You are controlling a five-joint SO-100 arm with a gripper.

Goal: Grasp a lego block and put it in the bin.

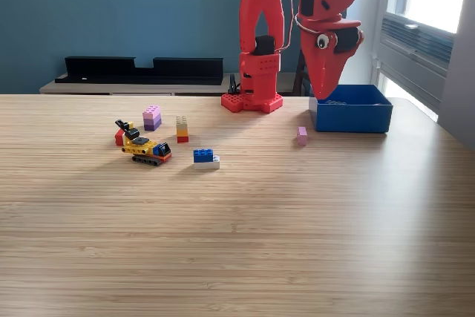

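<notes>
Bin [353,116] sits on the wooden table [237,243] before a teal wall [119,5], clenched empty tool [325,94] above.

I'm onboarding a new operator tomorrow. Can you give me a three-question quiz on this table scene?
1. True or false: the red arm's pincer hangs over the low rectangular blue plastic bin.
2. Which loose piece lies nearest the bin? A) the small pink lego block B) the blue-on-white lego block C) the yellow toy digger
3. Fill in: the purple stacked lego block stands to the exterior view's ____ of the yellow-and-red lego stack.

Key: 1 true; 2 A; 3 left.
</notes>
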